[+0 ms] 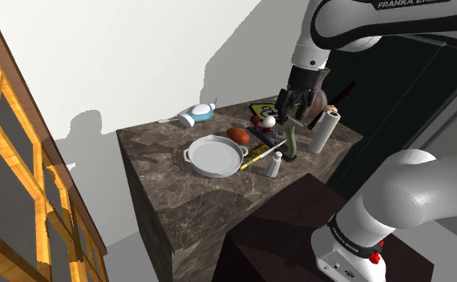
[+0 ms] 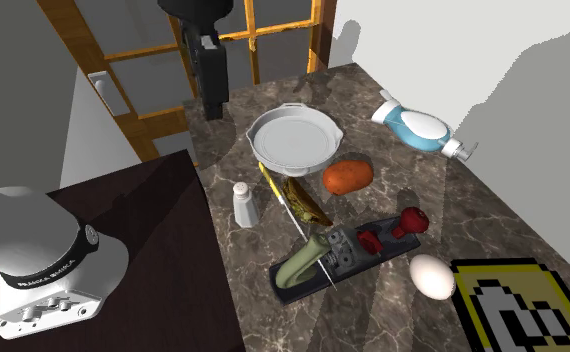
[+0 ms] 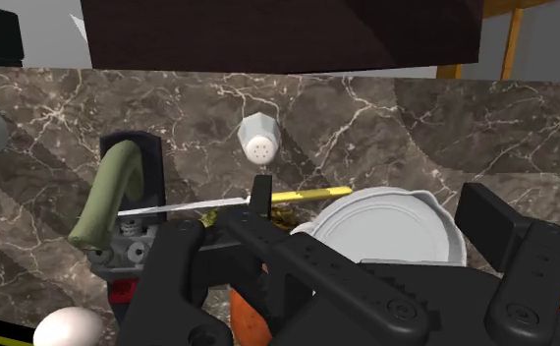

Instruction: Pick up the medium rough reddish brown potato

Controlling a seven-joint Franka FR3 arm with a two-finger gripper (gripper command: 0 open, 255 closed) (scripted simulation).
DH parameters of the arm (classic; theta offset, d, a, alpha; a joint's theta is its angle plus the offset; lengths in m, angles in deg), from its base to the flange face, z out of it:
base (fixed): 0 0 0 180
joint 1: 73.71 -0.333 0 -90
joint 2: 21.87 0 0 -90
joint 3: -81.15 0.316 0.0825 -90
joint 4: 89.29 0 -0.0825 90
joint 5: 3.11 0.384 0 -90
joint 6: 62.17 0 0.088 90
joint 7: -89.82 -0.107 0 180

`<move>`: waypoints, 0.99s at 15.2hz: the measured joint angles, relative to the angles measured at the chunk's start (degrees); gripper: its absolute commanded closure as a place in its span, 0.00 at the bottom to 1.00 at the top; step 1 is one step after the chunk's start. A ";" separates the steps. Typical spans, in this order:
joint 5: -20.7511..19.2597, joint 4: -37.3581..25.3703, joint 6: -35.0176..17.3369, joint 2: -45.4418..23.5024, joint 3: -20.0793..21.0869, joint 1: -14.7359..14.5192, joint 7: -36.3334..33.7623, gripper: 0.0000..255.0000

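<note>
The reddish-brown potato [image 1: 236, 134] [image 2: 347, 176] lies on the dark marble counter between a white pan [image 1: 215, 156] [image 2: 293, 138] and a black tray [image 2: 338, 255]. In the wrist view a slice of the potato [image 3: 247, 315] shows orange behind the hand's black body. My gripper [image 1: 296, 108] [image 2: 213, 108] [image 3: 371, 201] hangs well above the counter, open, with nothing between its fingers. It is apart from the potato.
A white shaker [image 2: 242, 203] [image 3: 259, 141], a yellow-handled knife [image 2: 278, 195] and a curved green object [image 3: 106, 201] on the tray lie near the potato. An egg [image 2: 432, 276], a spray bottle [image 2: 418, 127] and a white roll [image 1: 325, 132] stand further out. The dark stand [image 2: 143, 215] borders the counter.
</note>
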 measured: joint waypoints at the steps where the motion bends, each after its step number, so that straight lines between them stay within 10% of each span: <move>1: -0.24 0.54 -2.89 -1.78 0.12 0.03 0.13 0.00; 15: -5.52 -1.81 -36.50 -28.68 0.61 1.91 0.47 0.00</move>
